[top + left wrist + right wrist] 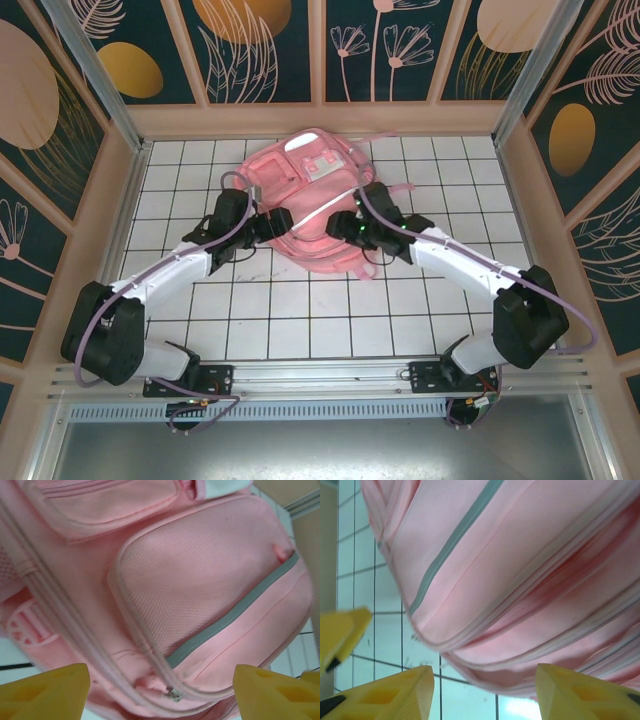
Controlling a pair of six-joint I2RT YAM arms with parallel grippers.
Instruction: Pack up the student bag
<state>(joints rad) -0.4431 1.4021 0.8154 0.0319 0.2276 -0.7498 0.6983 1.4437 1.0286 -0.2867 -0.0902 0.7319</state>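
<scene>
Pink and soft, the large fabric student bag point(305, 175) lies flat on your white gridded tabletop point(300, 320), towards the far middle, front side up, with a pale stripe point(320, 210) slanting across it. Your left gripper point(272, 224) sits at the bag's near-left edge and your right gripper point(342, 224) at its near-right side, so the two arms meet over the bag's lower half. From the left wrist, the left gripper point(161, 680) has its yellow fingers point(50, 692) spread wide. The zippered edge below the textured front pocket point(200, 590) shows between them, and they pinch nothing. From the right wrist, the right gripper point(484, 677) also stands parted, with its yellow fingers point(390, 695) on either side of the bag's rounded bottom edge. You cannot tell whether the fabric touches the pads, but nothing is clamped.
</scene>
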